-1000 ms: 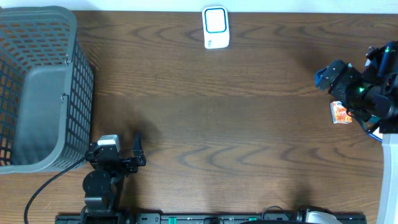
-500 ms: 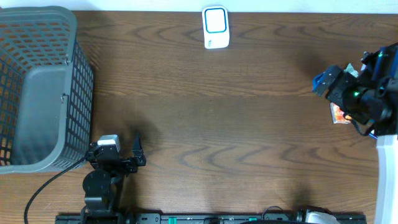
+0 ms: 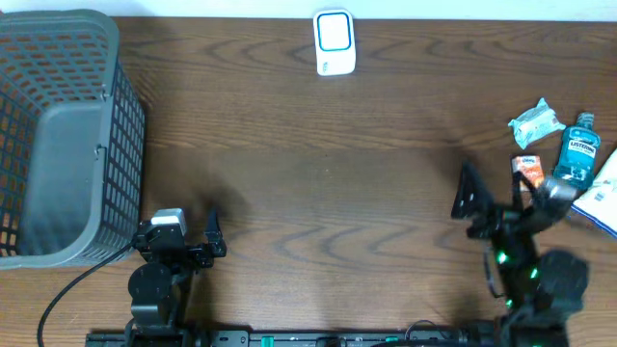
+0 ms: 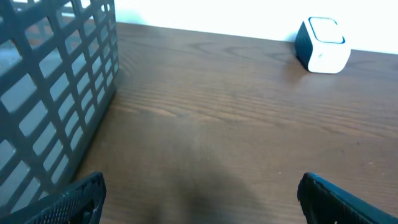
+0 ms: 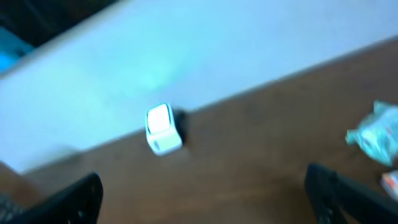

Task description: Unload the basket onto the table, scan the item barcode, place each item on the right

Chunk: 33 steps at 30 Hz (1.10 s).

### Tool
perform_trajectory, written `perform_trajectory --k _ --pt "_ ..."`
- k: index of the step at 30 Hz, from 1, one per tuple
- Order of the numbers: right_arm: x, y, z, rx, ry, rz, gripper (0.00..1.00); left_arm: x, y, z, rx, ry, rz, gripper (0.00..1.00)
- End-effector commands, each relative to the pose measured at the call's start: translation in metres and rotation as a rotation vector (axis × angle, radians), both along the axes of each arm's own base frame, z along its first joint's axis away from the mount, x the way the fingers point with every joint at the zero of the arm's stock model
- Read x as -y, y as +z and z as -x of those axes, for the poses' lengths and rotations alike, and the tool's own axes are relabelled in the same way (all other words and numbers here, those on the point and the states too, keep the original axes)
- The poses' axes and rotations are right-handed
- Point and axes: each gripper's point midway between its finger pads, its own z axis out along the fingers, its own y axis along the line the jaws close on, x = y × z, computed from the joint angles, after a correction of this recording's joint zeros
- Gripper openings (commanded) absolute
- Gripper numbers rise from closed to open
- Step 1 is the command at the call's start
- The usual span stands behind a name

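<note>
The white scanner with a blue face (image 3: 335, 43) stands at the far middle of the table, also seen as the scanner (image 4: 321, 45) and, blurred, the scanner (image 5: 163, 127). Candidate items lie at the far right: a teal packet (image 3: 536, 122), an orange packet (image 3: 527, 169) and a blue bottle (image 3: 576, 154). My right gripper (image 3: 499, 200) hovers open and empty near the front right, just left of those items. My left gripper (image 3: 181, 233) rests open and empty at the front left. In both wrist views only bare wood lies between the fingers.
A grey mesh basket (image 3: 58, 135) fills the back left corner, and its wall (image 4: 56, 93) stands close to my left gripper. A white flat pack (image 3: 605, 198) lies at the right edge beside the bottle. Dark wooden tabletop (image 3: 318, 173) spans the middle.
My right arm has pulled back from over the items at the far right to the front right, uncovering the packets and bottle. The left arm has not moved.
</note>
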Motion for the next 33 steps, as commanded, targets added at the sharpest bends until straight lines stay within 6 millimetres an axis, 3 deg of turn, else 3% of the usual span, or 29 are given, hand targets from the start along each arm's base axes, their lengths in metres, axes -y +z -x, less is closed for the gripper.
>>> perform_trajectory --k 1,8,19,33 --pt "-0.001 -0.028 0.009 0.073 0.000 0.012 0.99 -0.001 -0.011 0.000 -0.026 0.004 -0.012 0.98" --pt "0.005 -0.052 0.010 0.144 -0.037 0.016 0.99 -0.001 -0.011 0.000 -0.026 0.004 -0.012 0.98" --pt "0.017 -0.098 0.008 0.013 -0.090 0.100 0.99 -0.001 -0.011 0.000 -0.026 0.004 -0.012 0.98" --pt "0.019 -0.098 0.008 0.025 -0.083 0.349 0.99 -0.001 -0.011 0.000 -0.026 0.004 -0.012 0.98"
